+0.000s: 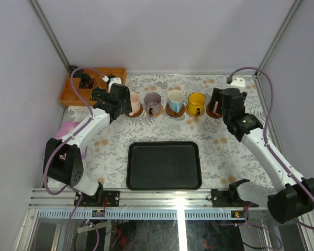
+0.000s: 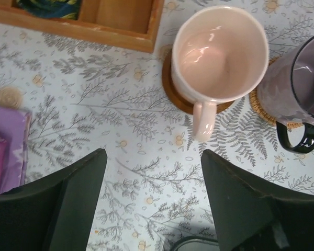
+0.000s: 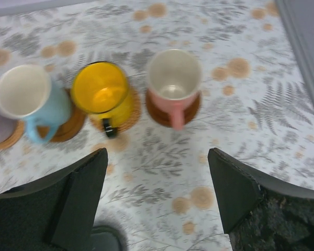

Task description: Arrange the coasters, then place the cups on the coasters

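Left tool [image 2: 153, 157], right tool [image 3: 158, 154]: spread wide, pinching nothing. Beyond, five cups [image 2: 220, 52] on coasters [image 2: 182, 106] along desk's [image 1: 225, 151] far edge.

You have nothing to read here: no lettering, label, brand or number shows on the cups [image 1: 196, 102], the coasters [image 2: 172, 97], the black tray [image 1: 164, 145] or the leaf-patterned surface [image 1: 225, 151] in any view.

Black tray [image 1: 164, 165] sits well apart from wooden box [image 1: 67, 95].

Five cups [image 1: 176, 98] stand on coasters [image 1: 174, 113] in a row behind the tray [image 1: 164, 166].
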`<state>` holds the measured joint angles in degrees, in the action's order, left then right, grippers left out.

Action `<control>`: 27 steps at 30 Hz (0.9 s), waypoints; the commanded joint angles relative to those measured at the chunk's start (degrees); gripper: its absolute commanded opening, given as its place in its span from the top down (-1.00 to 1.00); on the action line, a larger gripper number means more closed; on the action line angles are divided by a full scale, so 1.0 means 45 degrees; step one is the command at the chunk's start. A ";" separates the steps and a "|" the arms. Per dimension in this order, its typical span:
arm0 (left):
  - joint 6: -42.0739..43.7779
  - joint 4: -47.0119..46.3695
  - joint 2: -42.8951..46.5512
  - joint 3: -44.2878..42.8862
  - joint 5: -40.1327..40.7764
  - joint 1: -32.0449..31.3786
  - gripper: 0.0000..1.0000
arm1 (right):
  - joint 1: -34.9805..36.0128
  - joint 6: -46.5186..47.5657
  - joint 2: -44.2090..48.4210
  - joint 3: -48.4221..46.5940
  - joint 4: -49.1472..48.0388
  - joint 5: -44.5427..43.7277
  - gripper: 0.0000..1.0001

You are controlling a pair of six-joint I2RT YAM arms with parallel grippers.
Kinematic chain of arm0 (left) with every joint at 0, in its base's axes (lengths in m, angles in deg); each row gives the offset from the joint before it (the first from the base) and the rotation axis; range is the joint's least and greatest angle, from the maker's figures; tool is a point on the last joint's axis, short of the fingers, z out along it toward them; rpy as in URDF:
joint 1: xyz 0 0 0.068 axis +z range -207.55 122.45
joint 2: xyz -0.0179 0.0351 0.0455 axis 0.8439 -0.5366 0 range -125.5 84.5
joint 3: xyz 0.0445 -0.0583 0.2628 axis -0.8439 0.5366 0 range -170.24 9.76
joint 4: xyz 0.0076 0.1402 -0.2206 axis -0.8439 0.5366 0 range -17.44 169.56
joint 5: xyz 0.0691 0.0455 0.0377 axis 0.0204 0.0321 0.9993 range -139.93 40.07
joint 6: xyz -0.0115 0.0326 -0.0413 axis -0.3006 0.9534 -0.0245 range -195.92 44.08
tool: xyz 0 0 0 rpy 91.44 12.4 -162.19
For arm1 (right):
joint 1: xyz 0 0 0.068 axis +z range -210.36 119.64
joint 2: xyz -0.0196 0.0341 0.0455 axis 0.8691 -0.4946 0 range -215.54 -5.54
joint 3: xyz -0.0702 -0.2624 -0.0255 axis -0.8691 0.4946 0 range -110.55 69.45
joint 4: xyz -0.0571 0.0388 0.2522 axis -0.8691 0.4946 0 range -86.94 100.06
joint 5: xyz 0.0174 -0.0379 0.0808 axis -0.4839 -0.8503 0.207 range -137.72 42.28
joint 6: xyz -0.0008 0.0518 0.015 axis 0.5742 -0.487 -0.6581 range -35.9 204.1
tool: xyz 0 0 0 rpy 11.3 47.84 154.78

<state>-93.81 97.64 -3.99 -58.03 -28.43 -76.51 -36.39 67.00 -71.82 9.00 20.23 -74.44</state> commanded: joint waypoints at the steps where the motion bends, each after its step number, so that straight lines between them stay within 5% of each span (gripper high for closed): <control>1: -0.0945 0.0749 0.1025 0.0480 0.0790 0.0532 -0.53 | -0.2317 -0.0204 0.0527 0.0485 -0.0474 0.1125 -0.71; 8: -0.1802 0.1271 0.3190 0.1477 0.0882 0.2509 -1.00 | -0.5566 -0.2007 0.1182 0.1475 -0.0538 0.2443 -0.77; 13: -0.1649 0.1673 0.4454 0.1824 0.1073 0.3779 -1.00 | -0.6360 -0.2549 0.2224 0.2245 -0.0729 0.1293 -0.81; 27: -0.1701 0.1460 0.6587 0.2907 0.2750 0.3827 -1.00 | -0.6379 -0.2117 0.3845 0.3311 -0.1589 0.0050 -0.90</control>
<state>-100.48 105.99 23.15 -46.69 -19.12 -59.37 -64.98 56.86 -54.47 23.71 16.19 -71.84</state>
